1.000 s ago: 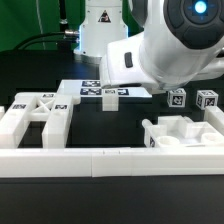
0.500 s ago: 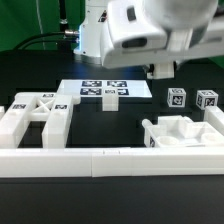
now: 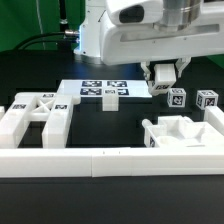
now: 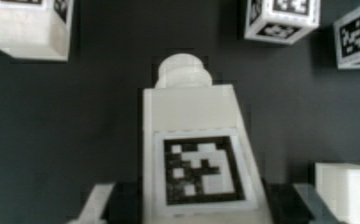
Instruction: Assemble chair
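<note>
The chair is in loose white tagged pieces. My gripper hangs over the back of the table, near the exterior view's right, shut on a white square post. In the wrist view that post runs out from between the fingers, with its tag facing the camera and a rounded peg at its far end. My gripper has a finger on each side of it. Two small tagged cubes sit just beside the gripper. The X-braced panel lies at the exterior view's left.
The marker board lies at the back centre. A white frame piece sits at the front right. The long low border rail runs along the front. The robot's base stands at the back.
The arm has drawn back from in front of the camera. The gripper, hidden a second ago, now shows low beside the two small cubes with the post between its fingers.
</note>
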You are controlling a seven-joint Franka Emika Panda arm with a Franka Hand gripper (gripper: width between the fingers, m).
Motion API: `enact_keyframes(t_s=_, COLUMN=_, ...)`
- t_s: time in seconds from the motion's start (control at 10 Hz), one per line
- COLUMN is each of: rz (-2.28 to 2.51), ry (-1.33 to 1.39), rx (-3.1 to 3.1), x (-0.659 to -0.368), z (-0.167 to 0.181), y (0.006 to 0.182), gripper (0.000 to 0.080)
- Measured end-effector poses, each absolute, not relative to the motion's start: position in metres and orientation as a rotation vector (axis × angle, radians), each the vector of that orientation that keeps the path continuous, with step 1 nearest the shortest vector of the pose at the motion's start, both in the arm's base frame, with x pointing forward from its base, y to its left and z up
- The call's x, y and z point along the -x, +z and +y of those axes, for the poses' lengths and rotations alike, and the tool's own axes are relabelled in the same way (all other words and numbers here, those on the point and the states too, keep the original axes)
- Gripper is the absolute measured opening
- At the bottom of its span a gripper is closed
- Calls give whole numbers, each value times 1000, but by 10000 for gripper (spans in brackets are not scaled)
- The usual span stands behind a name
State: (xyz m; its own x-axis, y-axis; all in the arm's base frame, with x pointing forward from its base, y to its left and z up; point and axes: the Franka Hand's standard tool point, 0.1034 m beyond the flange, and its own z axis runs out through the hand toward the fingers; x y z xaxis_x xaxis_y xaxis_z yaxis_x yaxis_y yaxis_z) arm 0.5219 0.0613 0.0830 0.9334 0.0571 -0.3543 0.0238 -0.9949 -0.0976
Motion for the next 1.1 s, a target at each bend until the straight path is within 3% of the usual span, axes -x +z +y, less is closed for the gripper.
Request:
enact_keyframes(t_s=0.3, rz=-101, ry=209, rx=3046, x=-549, z=78, y=102, gripper=288)
enact_keyframes(t_s=0.6, rz=-93, ry=-117, rx=3063, x=-554, z=74, y=98, gripper=288)
enact_keyframes(t_s=0.8, rz=-199, ry=-309, rx=3052, x=-579, z=75, y=105, gripper=288)
enact_keyframes(t_s=1.1, rz=-298, ry=-418, rx=3044, x=-595, z=71, y=105, gripper=288)
